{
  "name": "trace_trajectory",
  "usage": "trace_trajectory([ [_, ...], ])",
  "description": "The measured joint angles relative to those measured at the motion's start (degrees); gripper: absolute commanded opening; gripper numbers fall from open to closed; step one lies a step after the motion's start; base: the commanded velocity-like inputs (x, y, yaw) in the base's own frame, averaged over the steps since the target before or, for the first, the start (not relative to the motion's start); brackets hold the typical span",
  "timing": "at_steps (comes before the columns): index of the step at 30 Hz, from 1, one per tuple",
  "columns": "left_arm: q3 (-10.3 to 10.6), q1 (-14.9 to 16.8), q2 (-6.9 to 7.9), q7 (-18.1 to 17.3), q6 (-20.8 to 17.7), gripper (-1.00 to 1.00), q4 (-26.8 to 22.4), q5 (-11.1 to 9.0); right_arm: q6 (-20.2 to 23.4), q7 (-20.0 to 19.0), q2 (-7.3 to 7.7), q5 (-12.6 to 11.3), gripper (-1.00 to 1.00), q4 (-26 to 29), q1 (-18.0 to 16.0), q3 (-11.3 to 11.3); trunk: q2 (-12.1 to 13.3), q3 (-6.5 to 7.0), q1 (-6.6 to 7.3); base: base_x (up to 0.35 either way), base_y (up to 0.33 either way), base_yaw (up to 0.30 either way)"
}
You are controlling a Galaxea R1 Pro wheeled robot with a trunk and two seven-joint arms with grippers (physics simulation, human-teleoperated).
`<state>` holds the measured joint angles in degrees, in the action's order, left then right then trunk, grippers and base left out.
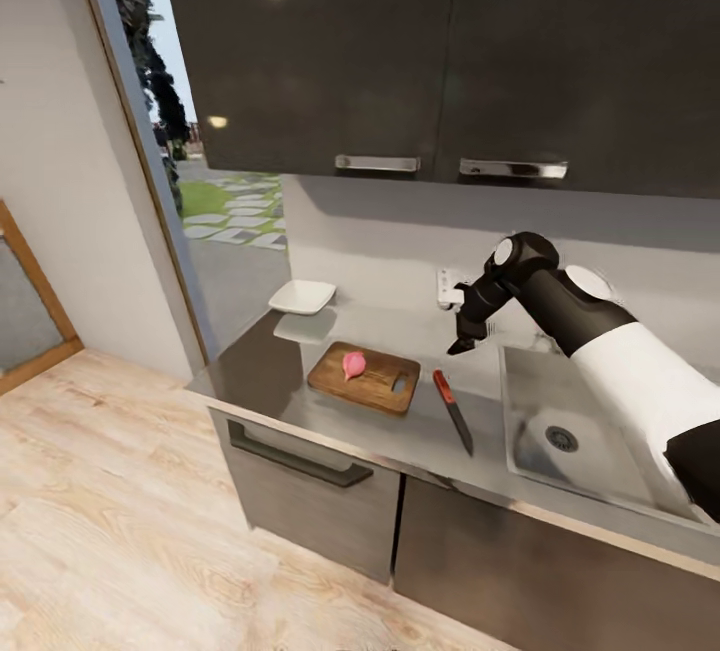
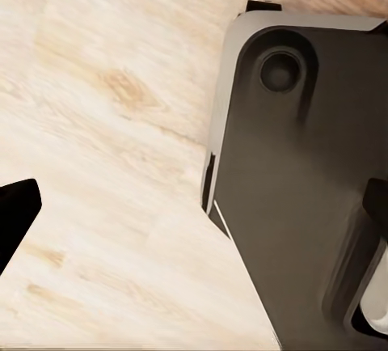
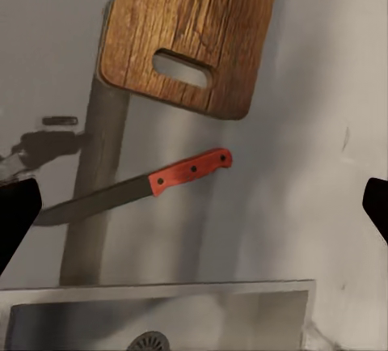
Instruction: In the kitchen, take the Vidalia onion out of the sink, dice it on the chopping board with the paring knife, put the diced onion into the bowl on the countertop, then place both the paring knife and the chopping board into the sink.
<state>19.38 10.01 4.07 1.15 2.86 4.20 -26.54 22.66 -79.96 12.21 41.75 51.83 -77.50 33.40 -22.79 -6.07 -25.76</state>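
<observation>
Onion (image 1: 353,364) sits ready on the board (image 1: 365,378), knife (image 1: 453,412) beside the board, right gripper (image 1: 462,343) above, fingers wide, empty

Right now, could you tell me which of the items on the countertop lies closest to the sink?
The paring knife: it lies bare on the countertop just beside the sink, while the chopping board and white bowl sit farther off.

Head view overlooks the countertop (image 1: 400,436); right wrist view shares its chopping board (image 3: 190,35).
</observation>
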Motion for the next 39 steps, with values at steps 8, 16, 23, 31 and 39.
trace_trajectory([
  [8,0.0,0.0,0.01,0.0,0.0,1.0,0.0,0.0,-5.4,-1.2,0.25,-0.1,1.0,-0.4,0.0,4.8,0.0,-0.4,0.01,-0.009,-0.016,0.142],
  [16,0.0,0.0,-0.01,-0.1,0.0,1.0,0.0,0.0,-17.1,-8.4,1.04,0.0,1.0,-0.5,0.1,6.8,0.0,-0.43,0.01,0.0,-0.001,0.01],
  [23,0.0,0.0,0.09,-0.2,0.1,1.0,-0.1,0.0,-24.7,-10.0,3.94,0.0,1.0,-0.4,0.1,7.1,0.0,-0.43,0.01,0.0,0.0,0.0],
  [31,0.0,0.0,0.06,-0.3,0.0,1.0,0.0,0.0,-31.1,-10.0,5.78,-0.4,1.0,-0.4,0.7,16.7,0.0,-0.44,0.01,0.0,0.0,0.0],
  [39,0.0,0.0,-0.06,-0.3,0.1,1.0,-0.1,0.0,-36.7,-10.0,5.82,-0.4,1.0,-0.1,1.0,21.6,0.0,-0.43,0.01,0.0,0.0,0.0],
])
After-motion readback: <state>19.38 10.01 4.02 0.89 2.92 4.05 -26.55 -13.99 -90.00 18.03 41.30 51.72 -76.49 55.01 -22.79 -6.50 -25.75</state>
